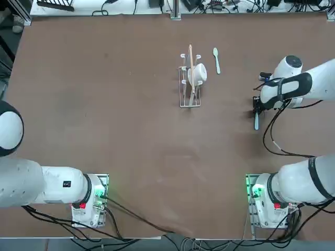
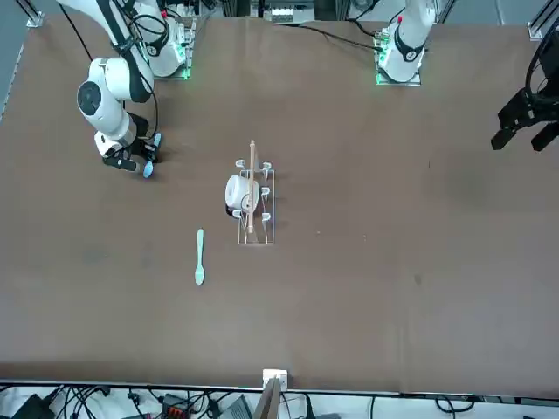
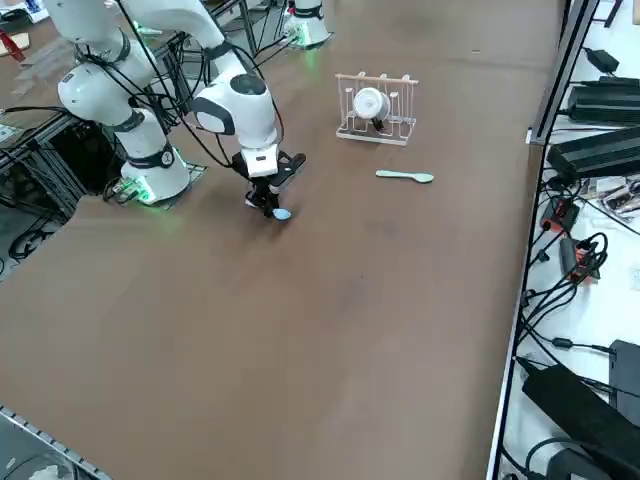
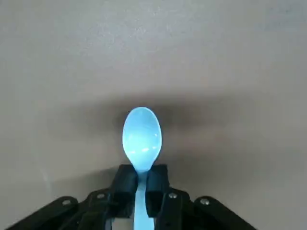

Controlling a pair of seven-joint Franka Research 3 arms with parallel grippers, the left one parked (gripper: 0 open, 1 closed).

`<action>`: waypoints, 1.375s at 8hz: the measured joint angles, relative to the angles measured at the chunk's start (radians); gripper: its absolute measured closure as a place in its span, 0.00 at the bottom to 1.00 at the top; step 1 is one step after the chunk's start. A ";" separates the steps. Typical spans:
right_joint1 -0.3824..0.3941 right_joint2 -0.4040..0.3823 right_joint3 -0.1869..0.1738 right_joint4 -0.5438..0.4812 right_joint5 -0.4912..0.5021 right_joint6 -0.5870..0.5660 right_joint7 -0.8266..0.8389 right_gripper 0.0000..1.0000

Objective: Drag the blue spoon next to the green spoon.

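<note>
Right gripper (image 4: 140, 189) clamped on blue spoon (image 4: 141, 136) handle — handle mostly hidden, bowl showing; green spoon (image 1: 215, 59) well apart.

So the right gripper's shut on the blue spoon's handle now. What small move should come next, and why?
Probably start dragging it across the table toward the green spoon. The right gripper is shut on the blue spoon just behind its bowl, low at the table, while the green one lies apart, beside the rack. Staying low keeps it a drag.
</note>
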 joint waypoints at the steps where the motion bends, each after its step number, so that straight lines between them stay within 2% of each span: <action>1: 0.000 0.000 0.001 0.011 0.000 0.001 -0.003 0.85; 4: 0.006 -0.002 0.008 0.106 -0.001 -0.038 -0.013 0.85; 6: 0.025 -0.001 0.012 0.236 -0.001 -0.161 -0.015 0.85; 8: 0.055 0.030 0.014 0.409 -0.002 -0.311 -0.015 0.85; 11: 0.101 0.184 0.015 0.774 -0.008 -0.574 -0.016 0.85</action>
